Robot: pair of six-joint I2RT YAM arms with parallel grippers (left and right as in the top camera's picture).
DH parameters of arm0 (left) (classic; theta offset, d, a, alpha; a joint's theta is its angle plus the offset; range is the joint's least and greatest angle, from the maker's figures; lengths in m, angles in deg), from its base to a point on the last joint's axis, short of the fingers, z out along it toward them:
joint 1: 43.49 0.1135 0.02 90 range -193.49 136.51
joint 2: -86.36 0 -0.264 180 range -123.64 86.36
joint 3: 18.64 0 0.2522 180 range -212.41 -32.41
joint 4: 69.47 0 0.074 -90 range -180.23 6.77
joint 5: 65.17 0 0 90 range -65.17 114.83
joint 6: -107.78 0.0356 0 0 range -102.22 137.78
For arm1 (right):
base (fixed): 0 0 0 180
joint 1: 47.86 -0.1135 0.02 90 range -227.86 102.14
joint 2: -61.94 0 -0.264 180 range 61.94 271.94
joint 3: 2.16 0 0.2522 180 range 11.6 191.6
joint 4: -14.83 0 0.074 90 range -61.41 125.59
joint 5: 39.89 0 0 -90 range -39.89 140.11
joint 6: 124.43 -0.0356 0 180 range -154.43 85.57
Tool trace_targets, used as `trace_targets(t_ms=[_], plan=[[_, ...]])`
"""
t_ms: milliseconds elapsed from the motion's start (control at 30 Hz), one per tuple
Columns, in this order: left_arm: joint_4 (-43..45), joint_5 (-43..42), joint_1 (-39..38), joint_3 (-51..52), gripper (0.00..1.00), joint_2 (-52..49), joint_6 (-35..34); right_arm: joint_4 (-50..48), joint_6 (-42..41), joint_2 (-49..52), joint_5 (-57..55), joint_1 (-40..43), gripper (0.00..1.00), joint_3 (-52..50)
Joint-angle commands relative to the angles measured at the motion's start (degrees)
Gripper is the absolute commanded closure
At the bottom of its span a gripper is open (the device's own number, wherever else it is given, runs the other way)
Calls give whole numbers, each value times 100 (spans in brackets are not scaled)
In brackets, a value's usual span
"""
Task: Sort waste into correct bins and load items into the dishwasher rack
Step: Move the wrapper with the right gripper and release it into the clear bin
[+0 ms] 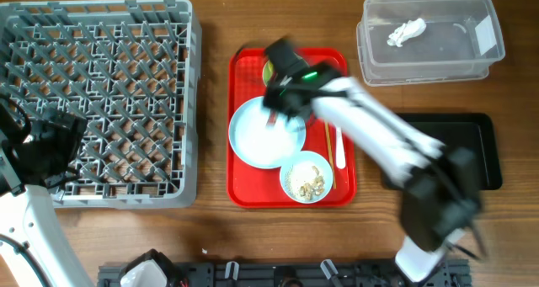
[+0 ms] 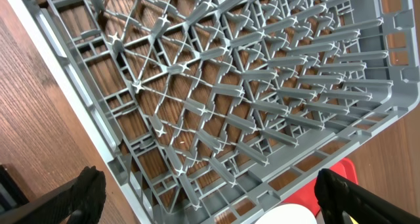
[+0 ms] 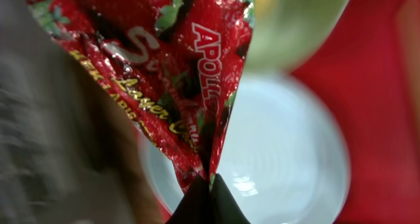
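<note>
jaws of the right gripper (image 3: 209, 201) are clamped tight on the red wrapper (image 3: 170, 73), and in the right wrist view it fills the frame above the blue plate (image 3: 289, 152). left wrist view: left gripper (image 2: 210, 192) is spread wide, holding nothing, with the grey rack (image 2: 249, 99) just beneath. overhead: the right arm reaches over the red tray (image 1: 248, 194), a tissue (image 1: 406, 32) lies in the clear tub (image 1: 421, 68), and scraps (image 1: 308, 183) sit in the bowl (image 1: 285, 179).

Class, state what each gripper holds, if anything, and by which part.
The right gripper pinches the red snack wrapper by one narrow end. The left gripper, open, holds nothing.
</note>
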Motion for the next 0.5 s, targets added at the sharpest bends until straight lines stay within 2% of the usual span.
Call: trace_targets(t_ms=[0, 100, 167, 233, 300, 333, 367, 433, 467], plan=[[9, 57, 28, -101, 0, 26, -76, -251, 501, -1121, -236, 1106, 96, 247], [9, 57, 28, -101, 0, 26, -76, -610, 479, -1327, -737, 2096, 96, 247], [9, 57, 28, -101, 0, 26, -74, -1318, 339, -1097, -1290, 2870, 96, 190], [9, 57, 28, -101, 0, 26, -74, -2074, 358, -675, -1327, 3285, 80, 179], [9, 57, 28, -101, 0, 26, -74, -2426, 354, -365, -1327, 3477, 77, 179], [9, 57, 28, -101, 0, 26, -76, -2691, 352, -94, -1325, 3609, 72, 179], [9, 57, 28, -101, 0, 26, -74, -2946, 354, 160, -1294, 3709, 49, 179], [9, 57, 28, -101, 0, 26, -74, -3204, 407, 463, -1029, 3847, 17, 179], [9, 57, 28, -101, 0, 26, -74, -3220, 490, 511, -761, 3917, 7, 179]])
